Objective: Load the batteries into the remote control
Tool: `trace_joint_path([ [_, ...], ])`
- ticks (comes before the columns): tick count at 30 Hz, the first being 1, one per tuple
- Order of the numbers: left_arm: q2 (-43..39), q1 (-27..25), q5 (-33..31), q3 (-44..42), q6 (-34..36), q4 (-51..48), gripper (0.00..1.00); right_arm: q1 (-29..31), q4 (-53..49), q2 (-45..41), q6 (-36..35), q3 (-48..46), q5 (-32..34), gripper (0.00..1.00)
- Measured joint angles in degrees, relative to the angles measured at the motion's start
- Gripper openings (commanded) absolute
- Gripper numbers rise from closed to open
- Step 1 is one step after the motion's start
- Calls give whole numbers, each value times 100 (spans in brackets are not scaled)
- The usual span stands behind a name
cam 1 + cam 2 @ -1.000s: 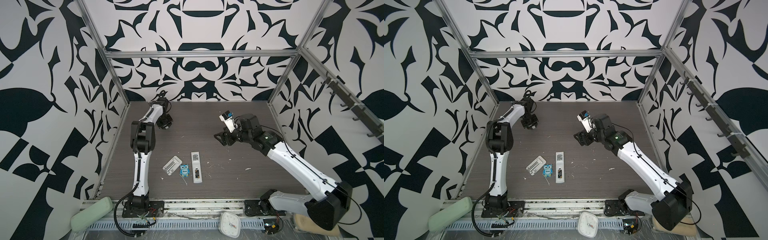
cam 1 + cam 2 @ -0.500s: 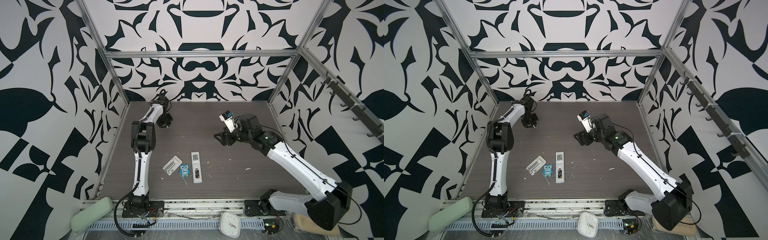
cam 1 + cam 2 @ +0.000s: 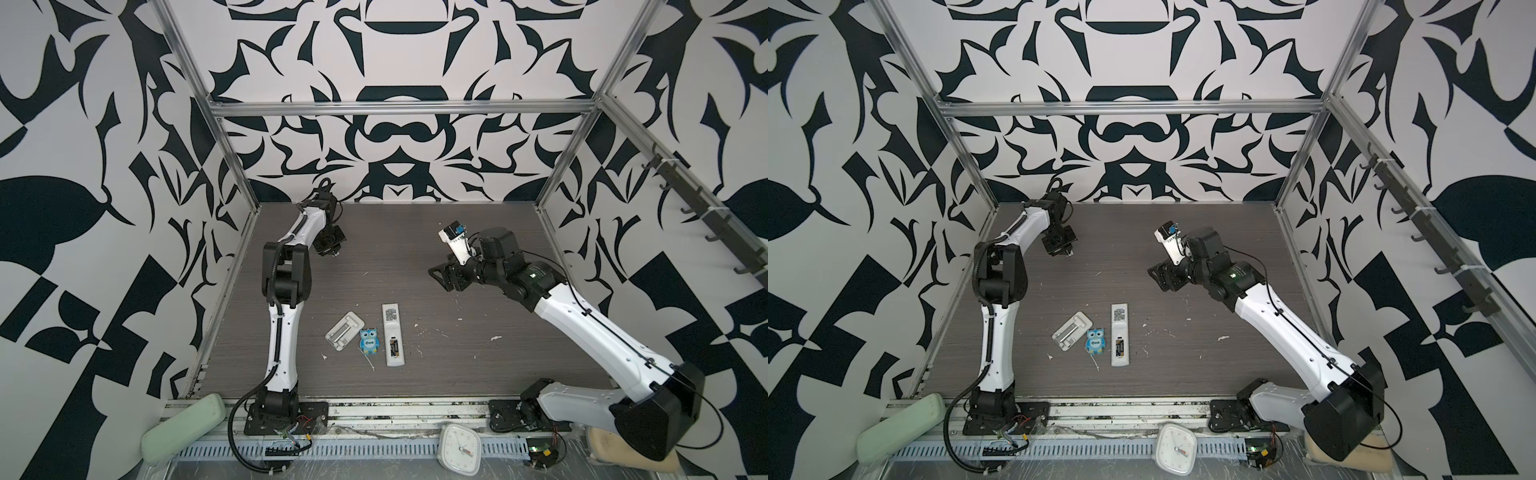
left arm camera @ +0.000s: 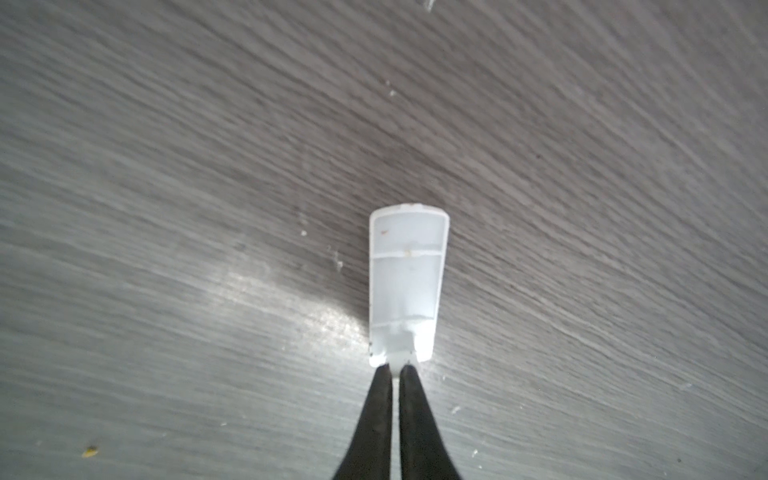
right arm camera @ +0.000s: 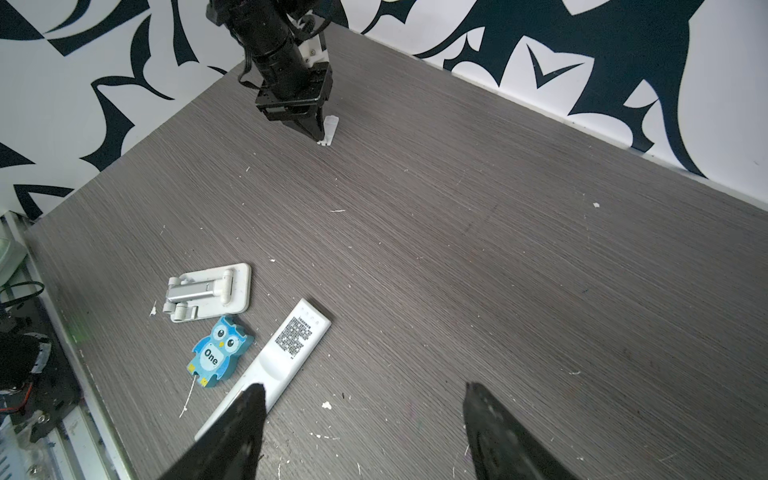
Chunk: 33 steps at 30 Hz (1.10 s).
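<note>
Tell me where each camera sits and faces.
Top views: high at the front, looking down at the table; left arm, right arm whole.
Left wrist: on its arm, facing the table; shut left claw pinching the cover.
Right wrist: on its arm, facing remote, owl and left arm past the open right claw.
Shared: right wrist and top views show remote, owl.

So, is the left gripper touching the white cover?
Touching. The left wrist view shows the left gripper pinching the white cover by its edge, plastic between its tips.
</note>
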Motion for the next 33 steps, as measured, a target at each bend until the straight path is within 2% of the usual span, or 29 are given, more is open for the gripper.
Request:
trace_joint_path([
  [4,0,0,11,2,83,0,25,0,2,0,-24,-9,7,78],
  [6,0,0,20,2,87,-4,27,0,2,0,-28,-13,7,78],
  [27,164,0,-7,264,258,-136,23,0,37,-2,-63,-68,33,78],
  [33,184,0,-11,289,282,-155,29,0,37,-2,-83,-68,39,78],
])
